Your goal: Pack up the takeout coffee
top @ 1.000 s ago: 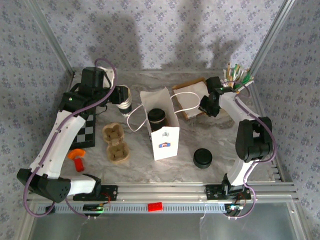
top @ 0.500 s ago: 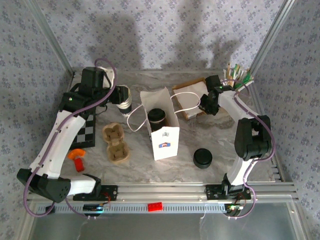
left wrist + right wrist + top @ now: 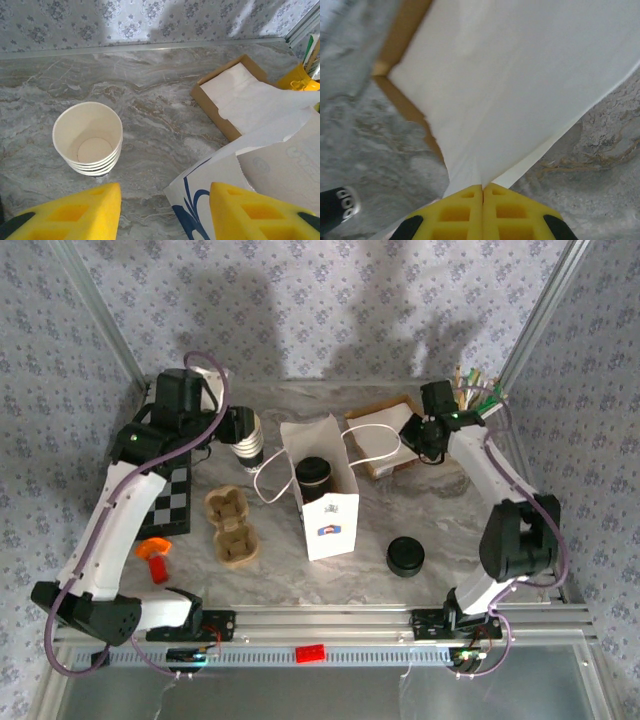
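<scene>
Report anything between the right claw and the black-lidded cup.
The tall white paper bag's side wall stands between them: the black-lidded paper cup sits inside. The right claw is shut on a white paper sheet. From above, the bag mouth is open.

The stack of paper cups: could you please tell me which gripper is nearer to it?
Left. The left gripper is just beside the cup stack; the right gripper is across the table, pinching a napkin.

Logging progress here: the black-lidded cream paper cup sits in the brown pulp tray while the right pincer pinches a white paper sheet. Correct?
No: the top external view shows the black-lidded cream paper cup inside the white paper bag, not the brown pulp tray. The right pincer does pinch the white paper sheet.
</scene>
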Motion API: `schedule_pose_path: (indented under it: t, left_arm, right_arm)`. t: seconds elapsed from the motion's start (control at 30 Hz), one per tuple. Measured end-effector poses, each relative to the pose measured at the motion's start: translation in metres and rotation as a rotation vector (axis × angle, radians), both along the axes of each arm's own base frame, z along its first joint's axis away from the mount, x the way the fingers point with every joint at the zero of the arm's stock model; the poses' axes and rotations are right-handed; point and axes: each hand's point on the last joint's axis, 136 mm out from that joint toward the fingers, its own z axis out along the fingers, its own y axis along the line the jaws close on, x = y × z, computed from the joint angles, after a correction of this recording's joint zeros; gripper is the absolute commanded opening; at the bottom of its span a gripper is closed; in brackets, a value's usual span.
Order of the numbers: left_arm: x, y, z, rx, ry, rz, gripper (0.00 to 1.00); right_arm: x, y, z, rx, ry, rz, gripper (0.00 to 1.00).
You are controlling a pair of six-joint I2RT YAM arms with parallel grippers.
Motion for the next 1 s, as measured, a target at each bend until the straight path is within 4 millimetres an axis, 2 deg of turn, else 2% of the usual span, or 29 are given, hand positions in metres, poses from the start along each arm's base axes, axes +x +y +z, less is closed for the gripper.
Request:
schedule_pose_path:
  t: [0.13,0.23,0.5,0.7,0.83,1.0]
  left_arm:
    - [-0.008,0.000,0.010,-0.003,-0.019,-0.011,0.53]
    - [-0.023,-0.014,0.026,-0.010,-0.065,-0.069,0.55]
    - [-0.096,-0.088,0.082,-0.047,-0.258,-0.376,0.59]
    - [-0.134,-0.149,0.106,-0.028,-0.375,-0.586,0.65]
    - [-0.135,-0.190,0.106,0.007,-0.406,-0.672,0.68]
    - [-0.122,-0.228,0.087,0.060,-0.393,-0.743,0.71]
  right_arm:
    - [-0.010,-0.004,0.045,0.023,-0.114,-0.004,0.00]
    - [-0.021,-0.007,0.075,0.034,-0.191,-0.007,0.00]
    - [-0.074,-0.019,0.158,0.046,-0.385,0.003,0.00]
    - [-0.123,-0.021,0.219,0.079,-0.529,0.044,0.00]
    - [-0.150,-0.017,0.248,0.115,-0.596,0.087,0.00]
    - [-0.171,-0.011,0.280,0.161,-0.661,0.139,0.00]
